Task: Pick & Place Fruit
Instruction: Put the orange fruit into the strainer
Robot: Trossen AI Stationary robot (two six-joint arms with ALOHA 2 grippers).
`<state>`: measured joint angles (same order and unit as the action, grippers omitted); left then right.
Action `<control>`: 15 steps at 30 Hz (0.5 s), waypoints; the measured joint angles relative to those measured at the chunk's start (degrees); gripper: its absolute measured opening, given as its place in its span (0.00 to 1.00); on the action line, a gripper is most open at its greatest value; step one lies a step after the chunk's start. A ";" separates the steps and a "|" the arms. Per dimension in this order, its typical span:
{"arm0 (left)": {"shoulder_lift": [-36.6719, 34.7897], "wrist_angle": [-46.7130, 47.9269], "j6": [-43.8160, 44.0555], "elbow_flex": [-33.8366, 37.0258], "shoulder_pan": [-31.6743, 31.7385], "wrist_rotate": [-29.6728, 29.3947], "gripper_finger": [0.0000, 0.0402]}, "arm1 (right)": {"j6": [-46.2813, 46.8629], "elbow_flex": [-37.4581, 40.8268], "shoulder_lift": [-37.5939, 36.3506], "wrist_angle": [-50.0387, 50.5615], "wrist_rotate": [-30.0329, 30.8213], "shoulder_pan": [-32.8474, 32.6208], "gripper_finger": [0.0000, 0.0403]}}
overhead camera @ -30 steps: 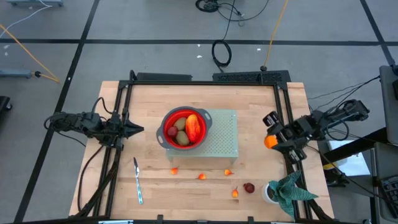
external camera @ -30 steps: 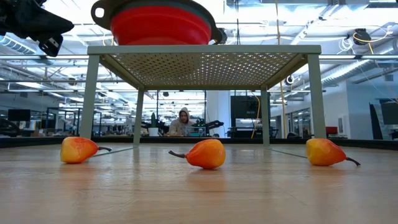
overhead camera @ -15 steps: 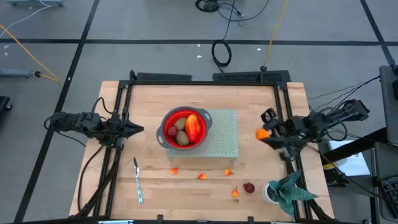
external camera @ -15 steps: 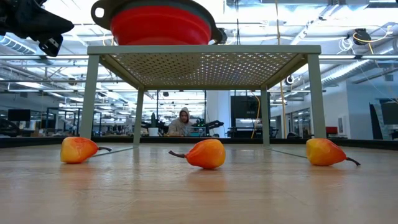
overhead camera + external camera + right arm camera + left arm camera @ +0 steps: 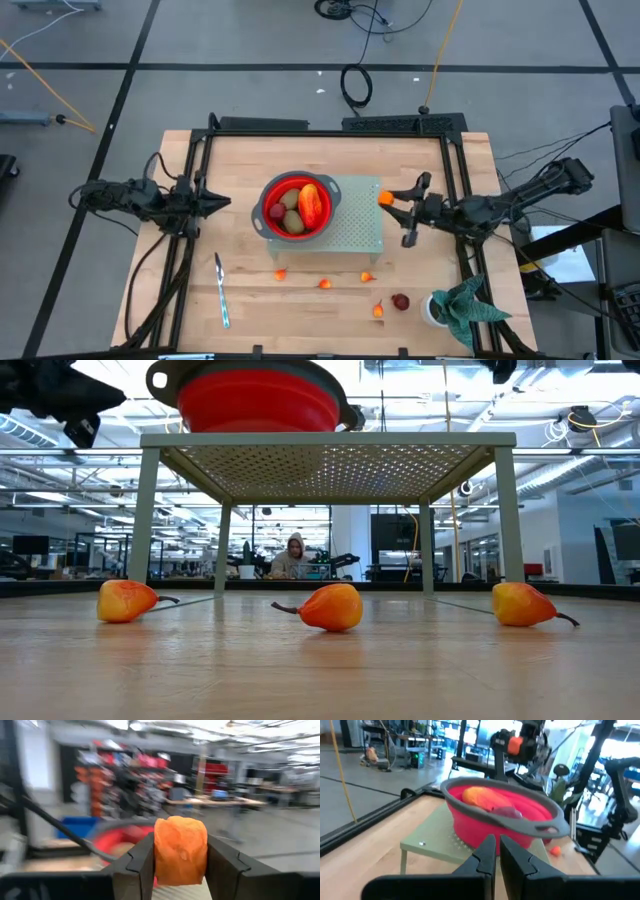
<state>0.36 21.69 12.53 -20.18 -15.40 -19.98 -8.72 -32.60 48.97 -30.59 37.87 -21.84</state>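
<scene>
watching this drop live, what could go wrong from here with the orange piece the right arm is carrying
1. The right tool holds the orange fruit between just two fingers, above the green stand's edge, short of the red bowl. If it slips, it probably lands on the stand or table.
2. The bowl already holds kiwis and a red-orange piece; a dropped fruit might bounce out.
</scene>
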 joint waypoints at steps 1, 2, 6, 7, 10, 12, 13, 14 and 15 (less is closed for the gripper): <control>0.00 -0.62 -0.01 0.00 0.00 -0.12 0.05 | -1.51 0.00 0.75 -0.06 1.93 0.00 0.31; 0.00 -1.34 -0.09 0.00 -0.02 -0.14 0.05 | -3.34 0.00 1.41 -0.54 3.92 0.02 0.31; 0.00 -3.42 0.17 0.00 -0.01 -0.16 0.05 | -11.41 -1.25 4.26 -3.40 9.77 0.02 0.31; 0.00 -3.84 0.21 0.00 0.00 -0.17 0.05 | -13.71 -1.98 4.93 -3.82 10.78 0.03 0.31; 0.00 -4.68 0.20 0.00 -0.02 -0.17 0.05 | -20.42 -5.27 6.99 -4.62 11.85 0.70 0.31; 0.00 -5.25 -0.10 0.00 0.00 -0.17 0.05 | -24.10 -7.90 8.55 -4.59 11.86 1.53 0.31; 0.00 -5.35 -0.17 0.00 -0.02 -0.17 0.05 | -25.82 -9.39 9.44 -4.58 11.82 2.03 0.31; 0.00 -5.33 -0.19 0.00 -0.01 -0.17 0.05 | -27.47 -10.73 10.31 -4.46 11.82 2.44 0.31; 0.00 -5.32 -0.21 0.00 -0.01 -0.17 0.05 | -28.94 -12.14 11.27 -4.31 11.84 2.88 0.31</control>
<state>0.36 16.37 12.32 -20.18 -15.41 -20.14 -37.66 -44.74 60.24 -34.90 49.71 -18.96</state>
